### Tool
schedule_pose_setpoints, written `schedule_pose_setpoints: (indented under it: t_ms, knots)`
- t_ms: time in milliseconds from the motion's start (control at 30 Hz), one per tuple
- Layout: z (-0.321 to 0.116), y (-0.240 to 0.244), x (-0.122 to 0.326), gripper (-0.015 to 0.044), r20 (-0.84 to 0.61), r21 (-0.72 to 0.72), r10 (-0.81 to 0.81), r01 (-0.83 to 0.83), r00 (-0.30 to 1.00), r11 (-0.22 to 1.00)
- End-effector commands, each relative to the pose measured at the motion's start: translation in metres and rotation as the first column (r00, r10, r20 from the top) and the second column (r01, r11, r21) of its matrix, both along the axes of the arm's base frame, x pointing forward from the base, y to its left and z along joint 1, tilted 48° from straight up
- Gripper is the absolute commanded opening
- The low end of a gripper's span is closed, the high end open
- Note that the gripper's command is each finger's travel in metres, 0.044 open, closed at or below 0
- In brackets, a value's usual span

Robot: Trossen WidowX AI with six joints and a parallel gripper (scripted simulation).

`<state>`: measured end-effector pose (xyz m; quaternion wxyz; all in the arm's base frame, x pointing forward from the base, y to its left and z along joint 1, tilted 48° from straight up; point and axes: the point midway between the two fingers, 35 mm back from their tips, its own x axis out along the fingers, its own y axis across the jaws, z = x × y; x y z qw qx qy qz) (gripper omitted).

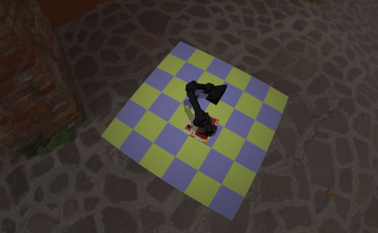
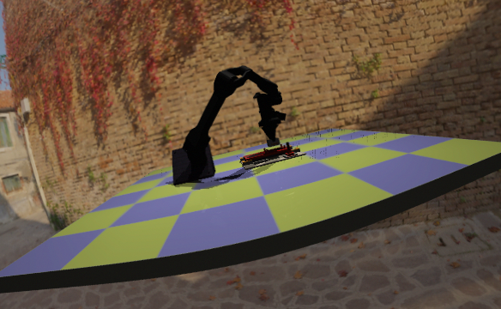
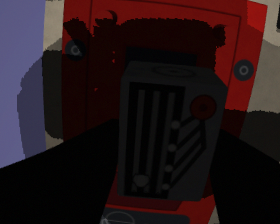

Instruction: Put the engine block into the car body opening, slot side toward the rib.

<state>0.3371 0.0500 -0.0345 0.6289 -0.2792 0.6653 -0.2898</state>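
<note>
The dark grey engine block [image 3: 156,135] [image 2: 273,142] is between my gripper's fingers, its top with ribs and a dark red round cap facing the wrist camera. My gripper [image 3: 165,135] [image 2: 273,139] is shut on it and points down over the red car body [image 3: 233,30] [image 1: 202,133] [image 2: 256,155]. In the wrist view a dark opening [image 3: 161,54] shows just beyond the block's far edge, partly hidden by the block. In the exterior view the block is just above the car body. Whether it touches the body, and where the rib is, I cannot tell.
The car body lies on a pale board [image 1: 187,131] [image 2: 273,164] with orange corner marks, on the checkered table top [image 1: 179,165] [image 2: 319,189]. Round dark studs [image 3: 243,70] are on the body. A small red part [image 1: 189,127] is on the board's left.
</note>
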Motion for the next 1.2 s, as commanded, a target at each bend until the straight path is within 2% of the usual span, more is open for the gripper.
schedule_pose_setpoints:
  t_ms: [0,33,367,700,833,1167]
  knots:
    - [-0.0024,0.0013,0.0012,0.0131,0.051,0.002,-0.048,0.048,0.998,0.999]
    - [-0.0024,0.0013,0.0012,0.0158,0.065,0.002,-0.06,0.06,0.996,0.998]
    - [-0.0027,0.0012,0.001,0.0159,0.074,0.002,-0.068,0.068,0.995,0.998]
    - [-0.0027,0.0013,0.0008,0.0159,-0.074,0.013,0.069,-0.068,0.995,0.998]
    - [-0.0027,0.0013,0.0008,0.0159,-0.078,0.013,0.073,-0.072,0.994,0.997]
    - [-0.0029,0.0015,0.0005,0.0159,0.083,0.002,-0.077,0.077,0.994,0.997]
